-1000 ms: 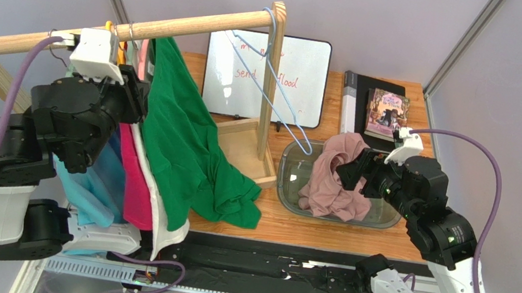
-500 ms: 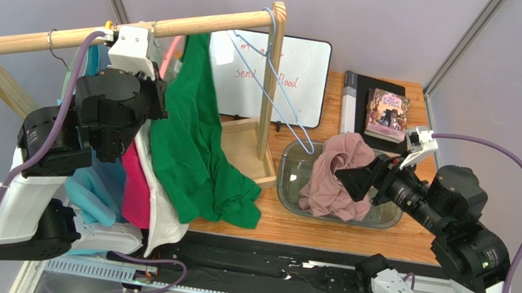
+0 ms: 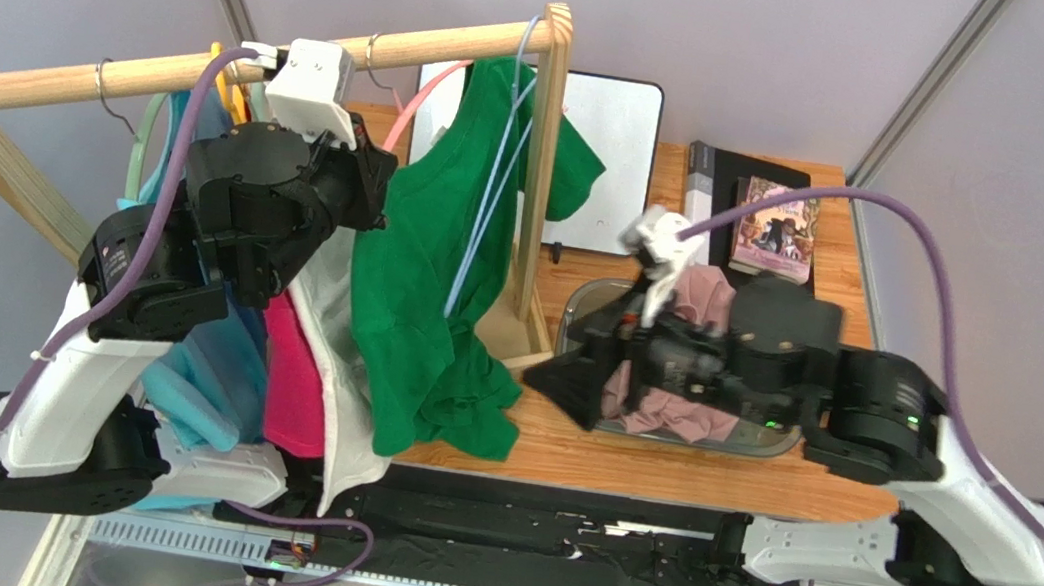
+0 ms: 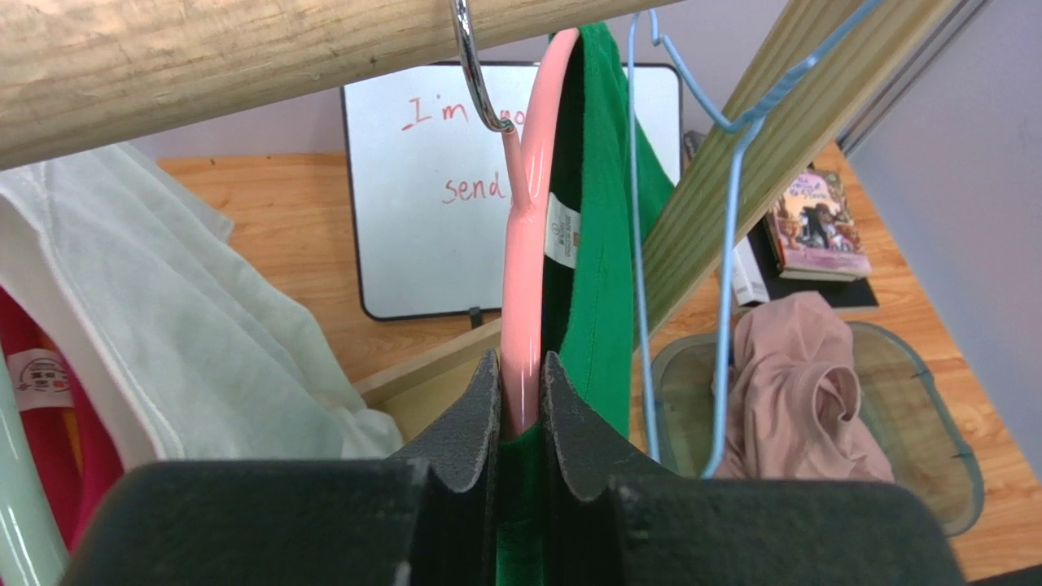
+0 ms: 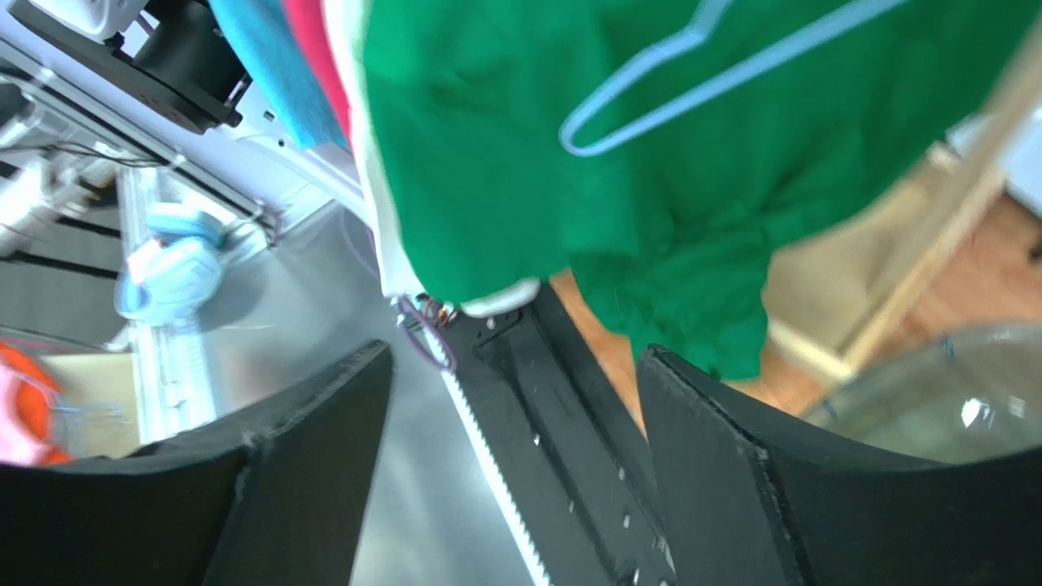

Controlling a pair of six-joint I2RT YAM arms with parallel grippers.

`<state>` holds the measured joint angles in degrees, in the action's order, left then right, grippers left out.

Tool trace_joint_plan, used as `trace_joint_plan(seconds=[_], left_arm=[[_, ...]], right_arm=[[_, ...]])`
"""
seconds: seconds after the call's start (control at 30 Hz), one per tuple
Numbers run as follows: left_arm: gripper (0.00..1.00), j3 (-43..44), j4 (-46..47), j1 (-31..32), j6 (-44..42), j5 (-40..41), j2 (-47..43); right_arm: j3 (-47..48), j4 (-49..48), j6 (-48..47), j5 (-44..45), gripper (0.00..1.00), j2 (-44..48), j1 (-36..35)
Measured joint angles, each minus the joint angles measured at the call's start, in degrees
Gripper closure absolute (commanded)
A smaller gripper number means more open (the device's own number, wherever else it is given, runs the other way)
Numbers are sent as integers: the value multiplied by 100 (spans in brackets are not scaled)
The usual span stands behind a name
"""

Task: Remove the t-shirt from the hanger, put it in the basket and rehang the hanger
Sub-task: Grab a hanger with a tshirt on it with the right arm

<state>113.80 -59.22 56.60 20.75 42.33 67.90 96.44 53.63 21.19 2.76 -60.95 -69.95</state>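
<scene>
My left gripper is squeezed tight on the curved pink plastic hanger. That hanger hooks over the long round wooden rail. The big green cotton t-shirt hangs on it, beside a thin blue wire hanger. My right gripper is spread wide, holding nothing, near the shirt's bottom.

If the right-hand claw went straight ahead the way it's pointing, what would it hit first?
Probably the hanging bottom of the green t-shirt. Depth is unclear, so the right gripper might instead pass just under it toward the black rail.
</scene>
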Motion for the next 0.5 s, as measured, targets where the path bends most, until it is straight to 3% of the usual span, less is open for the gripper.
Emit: trace_joint_plan(seconds=[0.07, 0.17, 0.3, 0.5], left_arm=[[100, -184, 179, -2, 105, 2, -87], [95, -402, 382, -7, 236, 2, -210], [69, -595, 564, -13, 367, -68, -356], [64, -1165, 647, 4, 540, -638, -876]], right_arm=[[490, -81, -170, 612, 20, -599, -662], [782, -140, -348, 1182, 16, -1217, -968], [831, -470, -619, 1532, 14, -1637, -1137], [942, -1235, -1040, 1788, 12, -1886, -1211]])
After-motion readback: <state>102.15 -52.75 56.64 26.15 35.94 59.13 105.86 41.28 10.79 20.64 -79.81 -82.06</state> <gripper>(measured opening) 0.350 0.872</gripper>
